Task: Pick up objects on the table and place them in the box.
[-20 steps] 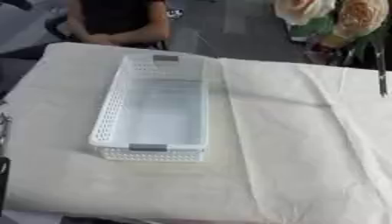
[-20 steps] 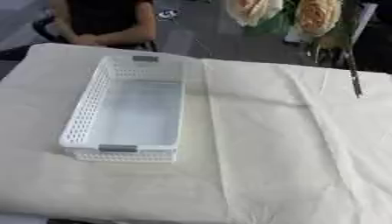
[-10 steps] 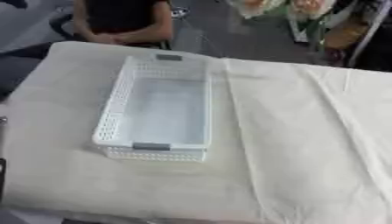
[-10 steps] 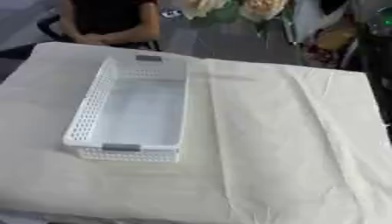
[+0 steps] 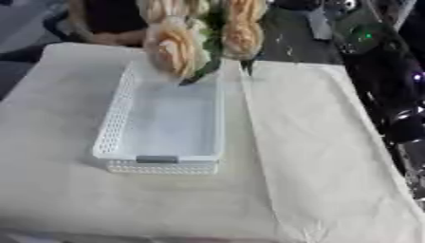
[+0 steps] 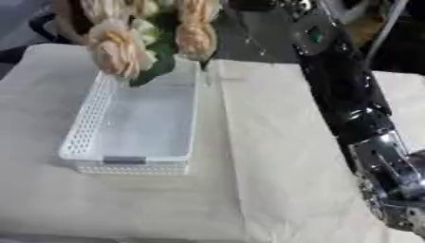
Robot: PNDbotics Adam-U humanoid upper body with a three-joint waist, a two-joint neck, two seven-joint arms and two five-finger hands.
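Right eye view: the right arm crosses the right side, its hand hidden, grip unknown; peach flowers hang above the white basket.

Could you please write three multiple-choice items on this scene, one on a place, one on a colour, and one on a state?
1. Where are the flowers?
A. at the far end of the basket
B. on the cloth by the table's near edge
C. lying flat on the basket's floor

2. What colour is the basket?
A. red
B. white
C. black

3. What state is the basket in?
A. tipped on its side
B. upright, nothing lying on its floor
C. upside down

Answers:
1. A, the peach blooms and green leaves show over the basket's far end, while the cloth near the front is bare.
2. B, its perforated walls are white, with a grey handle at the near end.
3. B, it stands open side up and its floor shows bare.

The right arm crosses the right side; neither hand can be made out.
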